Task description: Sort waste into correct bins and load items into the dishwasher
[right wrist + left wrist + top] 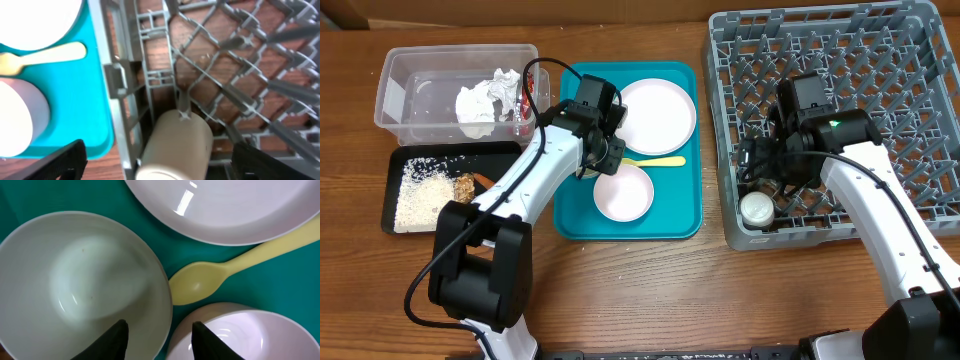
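The left claw, fingers apart astride the rim of one bowl on the teal tray, could tip it onto the second bowl or the single spoon just beside if it closes off-centre. The right claw, also apart over the one cup lying in the rack's near corner, might nudge it. Farther off: one plate, one black tray, one clear tub.

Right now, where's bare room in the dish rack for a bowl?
The dish rack has bare pegs across its back rows and right half. Its front-left corner is crowded: the white cup lies there, with the right hand over it.
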Robot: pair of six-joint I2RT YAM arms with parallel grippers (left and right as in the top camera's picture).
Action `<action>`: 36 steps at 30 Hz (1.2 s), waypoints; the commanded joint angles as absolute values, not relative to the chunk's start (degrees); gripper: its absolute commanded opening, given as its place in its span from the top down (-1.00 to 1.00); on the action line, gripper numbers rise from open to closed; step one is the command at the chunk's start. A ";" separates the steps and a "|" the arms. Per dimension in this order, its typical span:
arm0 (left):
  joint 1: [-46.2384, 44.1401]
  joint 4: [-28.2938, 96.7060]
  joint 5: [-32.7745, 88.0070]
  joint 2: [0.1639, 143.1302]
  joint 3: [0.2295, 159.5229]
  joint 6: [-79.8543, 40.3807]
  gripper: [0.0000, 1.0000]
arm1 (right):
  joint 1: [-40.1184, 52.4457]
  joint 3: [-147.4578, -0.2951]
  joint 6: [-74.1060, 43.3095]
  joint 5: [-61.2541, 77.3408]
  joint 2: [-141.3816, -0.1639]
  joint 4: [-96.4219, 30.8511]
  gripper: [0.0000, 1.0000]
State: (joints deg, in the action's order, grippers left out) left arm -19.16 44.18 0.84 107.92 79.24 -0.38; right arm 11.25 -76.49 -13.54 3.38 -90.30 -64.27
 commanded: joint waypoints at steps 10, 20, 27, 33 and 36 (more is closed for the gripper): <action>-17.41 60.69 1.52 108.29 103.70 -10.85 -0.24 | 19.84 -77.43 -19.79 11.49 -90.02 -51.33 -0.76; -7.18 59.75 1.08 108.27 107.42 -14.83 -1.00 | 34.57 -77.23 -35.73 -1.43 -98.15 -42.78 -0.36; 2.94 58.46 1.52 108.27 107.42 -15.92 -1.00 | 35.03 -77.23 -38.02 6.07 -110.15 -40.32 -0.16; 7.64 58.46 1.48 108.27 107.42 -15.88 -0.99 | 35.03 -77.23 -38.00 11.53 -112.92 -38.26 0.40; 8.54 58.48 1.48 108.27 107.42 -15.88 -1.00 | 35.03 -77.28 -38.02 11.68 -112.95 -38.15 0.92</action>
State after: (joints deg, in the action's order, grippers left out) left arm 8.34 58.67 1.41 108.14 106.19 -14.92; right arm 34.96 -76.60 -37.78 9.61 -112.68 -38.35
